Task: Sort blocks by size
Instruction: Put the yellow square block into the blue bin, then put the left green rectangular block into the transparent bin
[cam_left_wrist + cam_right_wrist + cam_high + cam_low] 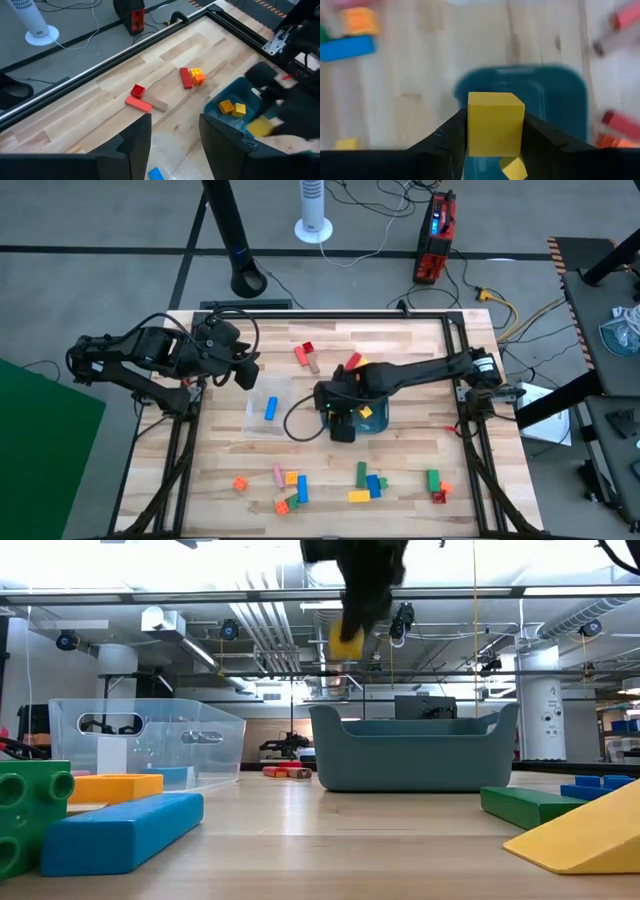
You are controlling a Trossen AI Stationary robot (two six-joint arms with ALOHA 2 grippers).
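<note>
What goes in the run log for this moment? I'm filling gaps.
right gripper: shut on yellow block, above teal tray | left gripper: open, over clear container | tray: two yellow blocks

The wooden tabletop [400, 450] carries a clear plastic container [268, 409] left of centre with one blue bar [270, 408] lying inside it. Just right of it sits the teal tray [372, 422], and the right end effector [343, 425] hangs over the tray's left part; a yellow block [365, 412] shows beside it over the tray. The left end effector [246, 368] waits above the tabletop's left edge, near the container. Red blocks [303, 352] lie toward the far side. Along the near edge are scattered blocks [370, 483] in orange, pink, blue, green, yellow and red.
</note>
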